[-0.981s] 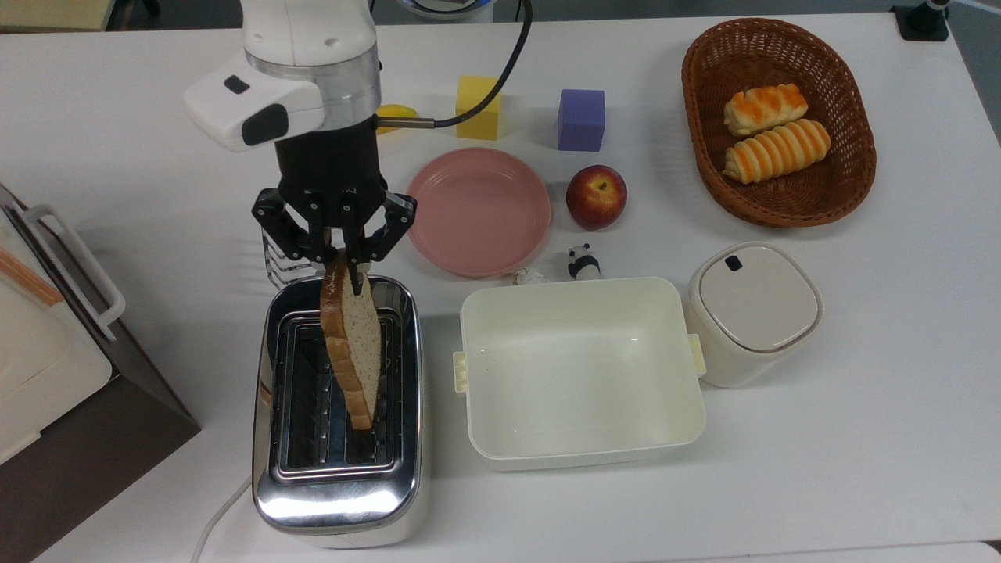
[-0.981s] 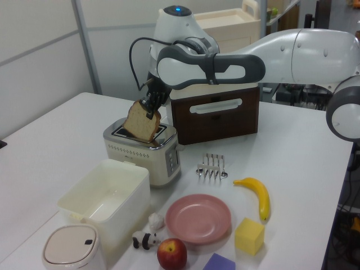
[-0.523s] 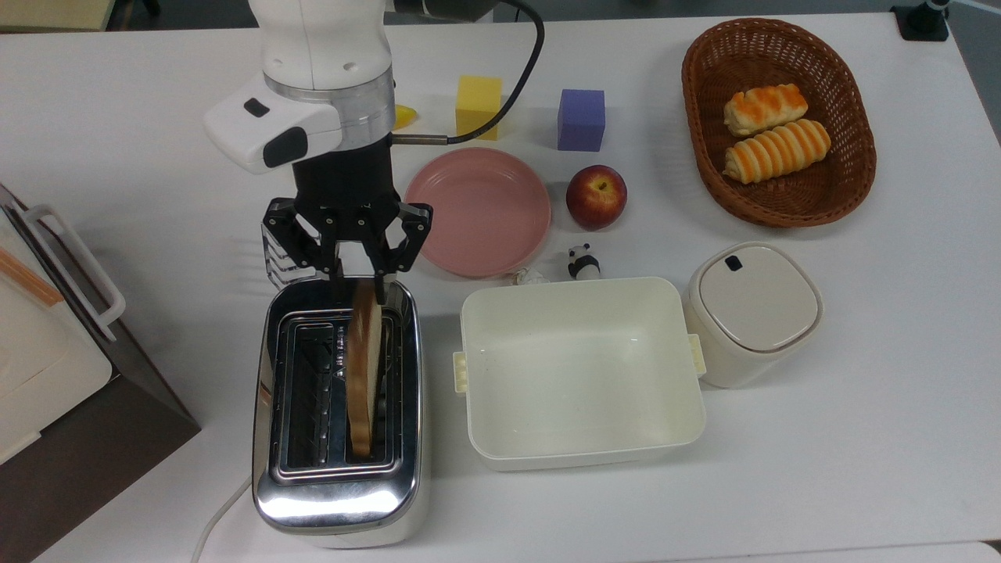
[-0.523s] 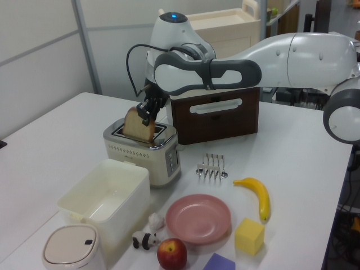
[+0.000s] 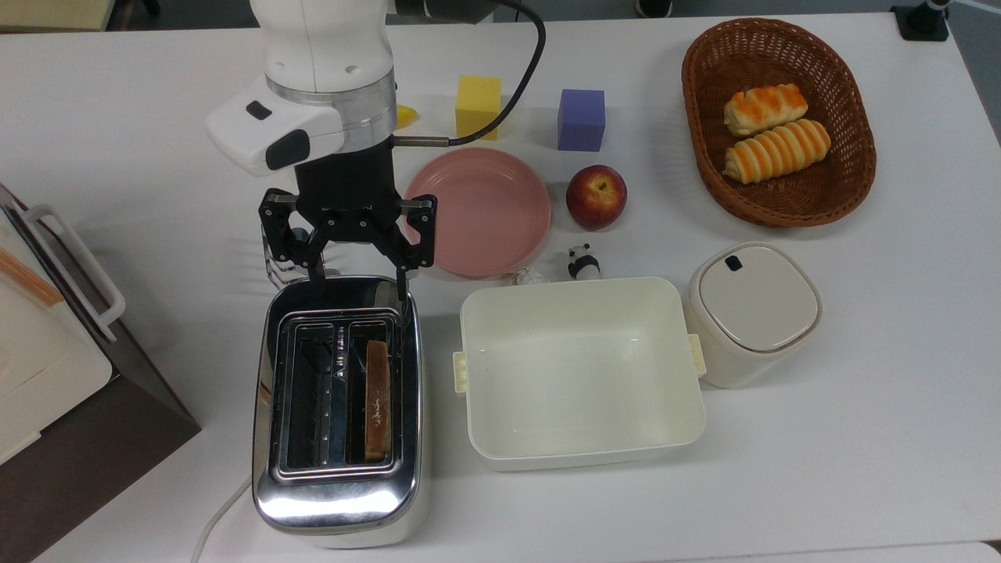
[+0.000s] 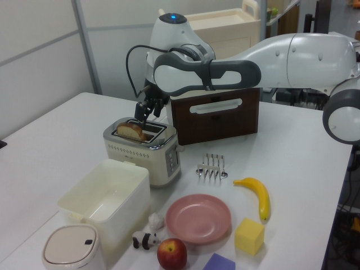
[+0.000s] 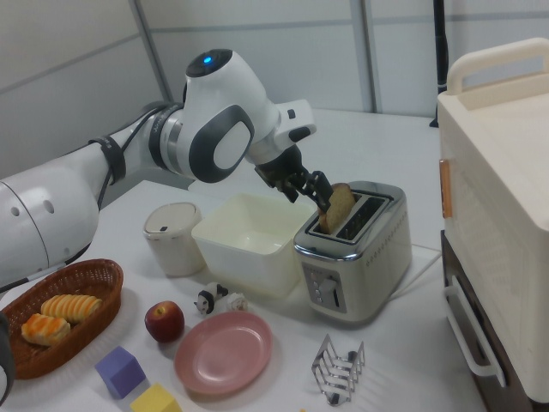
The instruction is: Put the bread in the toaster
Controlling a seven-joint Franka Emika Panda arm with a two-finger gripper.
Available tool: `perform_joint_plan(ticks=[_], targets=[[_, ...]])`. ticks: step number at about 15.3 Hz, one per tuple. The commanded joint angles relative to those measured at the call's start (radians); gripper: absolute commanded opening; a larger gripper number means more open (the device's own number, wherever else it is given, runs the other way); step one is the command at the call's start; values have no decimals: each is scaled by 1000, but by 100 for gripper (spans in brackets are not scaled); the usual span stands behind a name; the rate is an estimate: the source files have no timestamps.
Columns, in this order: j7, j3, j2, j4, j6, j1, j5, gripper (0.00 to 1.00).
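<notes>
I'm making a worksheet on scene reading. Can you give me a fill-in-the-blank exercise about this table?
1. The bread sits in a slot of the ____.
2. The pincer above the toaster is ____.
3. The basket holds ____ rolls.
4. The apple lies beside the ____ plate.

Missing words: toaster; open; two; pink

so the bread [image 5: 378, 399] sits in the toaster [image 5: 338, 500], in the slot on the top view's right. The gripper [image 5: 356, 280] hangs over the toaster's far end, just behind the bread. A tub [image 5: 580, 450] is right beside the toaster on the top view's right, with a lidded bin [image 5: 752, 313] past that. Behind the tub there's a plate [image 5: 478, 211], an apple [image 5: 596, 195] and a basket [image 5: 852, 180] holding two rolls [image 5: 770, 129]
</notes>
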Motion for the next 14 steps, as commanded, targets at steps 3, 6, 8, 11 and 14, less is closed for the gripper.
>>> perform_joint_plan(ticks=[3, 6, 8, 11, 14], targets=[[24, -1, -63, -30, -140, 13, -16, 90], [23, -1, -89, -30, -219, 12, -17, 100], [23, -3, -108, -30, -282, 10, -17, 100], [23, -3, -125, -30, -376, 12, -26, 100], [23, -1, -146, -39, -457, 13, -40, 100]])
